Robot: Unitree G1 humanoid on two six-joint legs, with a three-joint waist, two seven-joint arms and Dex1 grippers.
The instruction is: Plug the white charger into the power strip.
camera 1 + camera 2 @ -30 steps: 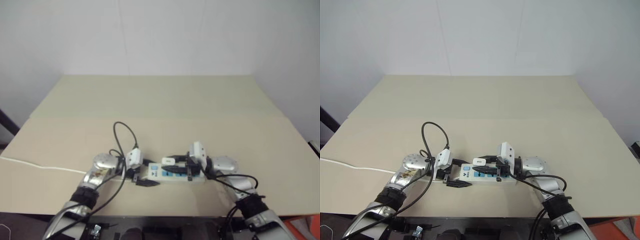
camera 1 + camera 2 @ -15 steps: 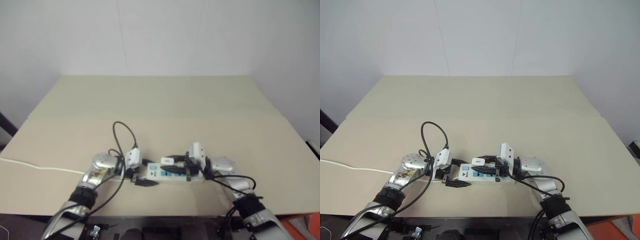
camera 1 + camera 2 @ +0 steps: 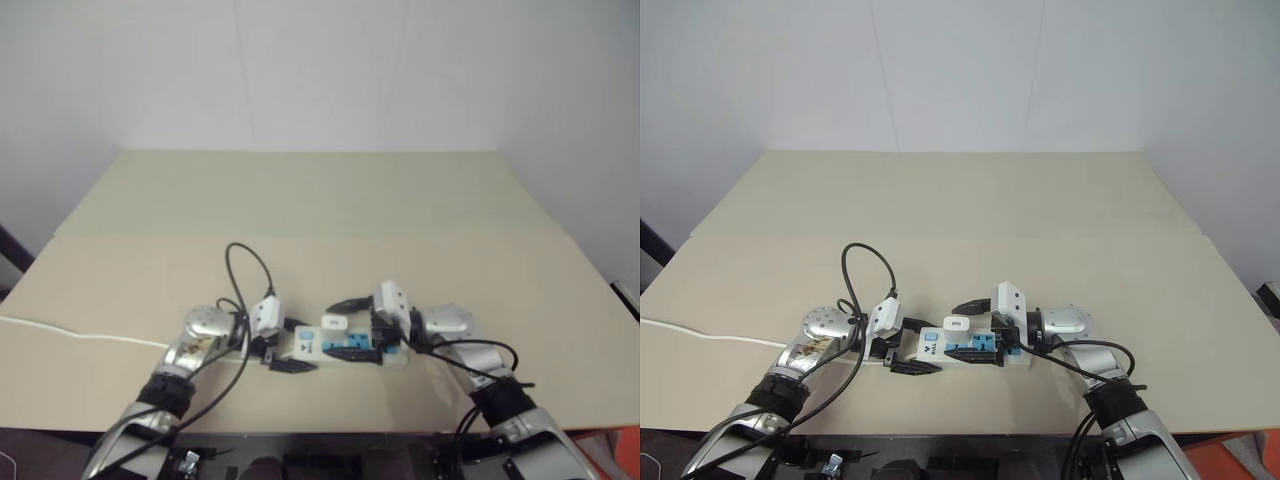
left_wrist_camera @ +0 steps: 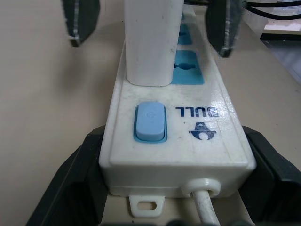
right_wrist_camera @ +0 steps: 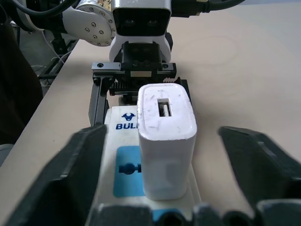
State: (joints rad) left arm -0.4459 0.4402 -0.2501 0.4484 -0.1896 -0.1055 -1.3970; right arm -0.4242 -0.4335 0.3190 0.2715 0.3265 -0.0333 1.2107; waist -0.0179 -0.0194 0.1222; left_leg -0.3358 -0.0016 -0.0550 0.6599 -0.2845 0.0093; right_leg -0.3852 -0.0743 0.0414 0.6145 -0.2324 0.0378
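both arms reach inward, low over the table, wrists bent so the grippers face each other. the left gripper [image 3: 283, 350] has its black fingers spread apart; the right gripper [image 3: 352, 327] fingers stand wide apart.

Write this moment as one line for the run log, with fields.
white charger: upright in power strip socket nearest switch | right gripper: open, clear of charger | left gripper: shut on strip's switch end

— What was there around the work?
— A wide beige table [image 3: 970, 200] stood before a plain white wall [image 3: 960, 70].
— Anything more?
— An orange object [image 3: 1230, 455] showed below the table's near right corner.
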